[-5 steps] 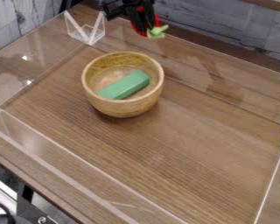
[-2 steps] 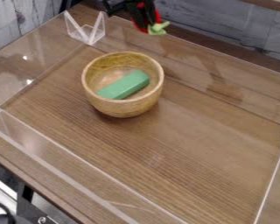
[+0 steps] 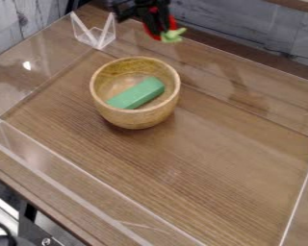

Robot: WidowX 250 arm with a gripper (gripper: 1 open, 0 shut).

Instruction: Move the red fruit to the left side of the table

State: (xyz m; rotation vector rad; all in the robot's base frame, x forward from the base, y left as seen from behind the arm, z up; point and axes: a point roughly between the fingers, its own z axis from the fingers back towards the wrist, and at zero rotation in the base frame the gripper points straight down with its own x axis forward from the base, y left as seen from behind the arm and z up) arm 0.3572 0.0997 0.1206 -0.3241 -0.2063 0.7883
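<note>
At the top of the camera view my dark gripper hangs above the far edge of the table. It is shut on the red fruit, a small red piece whose pale green leafy stem sticks out to the lower right of the fingers. The fruit is held in the air, above and behind the wooden bowl. Most of the red body is hidden by the fingers.
The wooden bowl stands left of centre and holds a green block. Low clear acrylic walls border the tabletop, with a corner piece at the back left. A grey marbled wall runs behind.
</note>
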